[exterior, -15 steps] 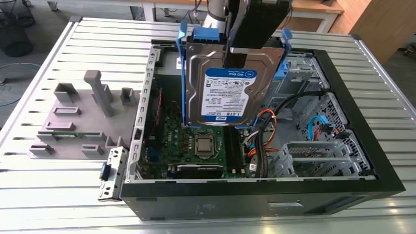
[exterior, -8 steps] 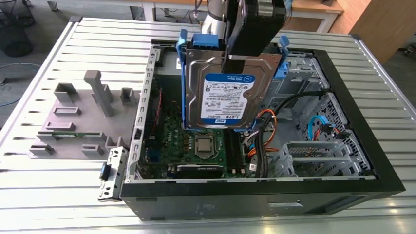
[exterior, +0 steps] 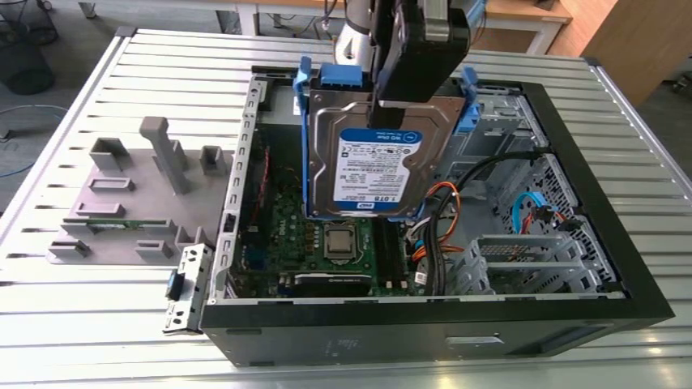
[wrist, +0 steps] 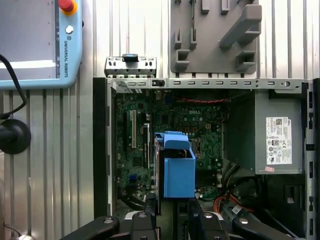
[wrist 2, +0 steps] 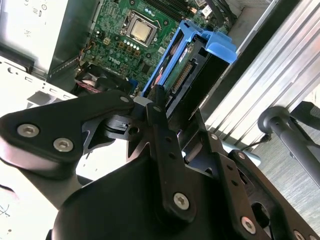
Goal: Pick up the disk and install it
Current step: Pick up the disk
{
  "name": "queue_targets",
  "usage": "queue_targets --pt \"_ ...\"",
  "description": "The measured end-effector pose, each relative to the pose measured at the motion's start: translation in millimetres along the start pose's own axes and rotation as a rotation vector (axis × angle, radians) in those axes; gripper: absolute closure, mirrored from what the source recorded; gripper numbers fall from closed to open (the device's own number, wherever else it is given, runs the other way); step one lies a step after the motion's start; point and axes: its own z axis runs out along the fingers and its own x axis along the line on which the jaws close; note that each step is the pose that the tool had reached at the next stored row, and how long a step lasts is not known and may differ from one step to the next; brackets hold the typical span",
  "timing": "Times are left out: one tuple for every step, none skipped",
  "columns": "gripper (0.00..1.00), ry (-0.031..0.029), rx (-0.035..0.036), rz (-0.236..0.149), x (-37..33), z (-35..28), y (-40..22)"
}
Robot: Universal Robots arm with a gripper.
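**Exterior view: disk raised on edge over the open case**

The slatted metal table (exterior: 76, 340) takes up most of the scene. On it lies the black computer case (exterior: 433, 340), side panel off and insides facing up. Down inside, the green motherboard (exterior: 287, 215) covers the floor of the case toward the exterior view's left. Beside the case on that same side sits the grey fixture plate (exterior: 130, 203) with its upright blocks. In the first wrist view, the grey power-supply box (wrist: 272, 135) with 1 white sticker fills a corner of the case.

And here's the disk (exterior: 368, 162)! It hangs on edge over the motherboard, label toward the exterior camera, with the blue rail frame running down both long sides. The gripper (exterior: 391, 113) has it by the upper end. In the second wrist view the 2 fingers (wrist 2: 161, 120) are against the drive, 1 on each face.

On to the smaller things. A metal bracket (exterior: 184, 292) with a blue latch lies on the table at the case's near corner, on the exterior view's left. Orange cables (exterior: 446, 212) loop just to the exterior view's right of the disk. The bare processor (exterior: 340, 241) sits on the motherboard, just to the near side of the disk's lower end.
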Motion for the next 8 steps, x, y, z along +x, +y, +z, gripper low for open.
queue_targets --pt "0.65 0.0000 -0.0001 0.000 0.0 0.3 0.0" --pt "0.65 0.0000 -0.0002 0.000 0.0 0.5 0.0" --pt "0.65 0.0001 -0.0003 0.000 0.0 0.6 -0.1" --pt "0.65 0.0000 -0.0005 0.000 0.1 0.8 -0.1" --pt "0.65 0.0003 -0.0008 0.000 0.2 0.9 -0.3" --pt "0.65 0.0002 -0.0010 0.000 0.6 1.2 -0.5" --pt "0.65 0.0001 -0.0013 0.000 1.2 1.5 -0.7" --pt "0.65 0.0000 -0.0015 0.000 2.0 1.8 -0.9"
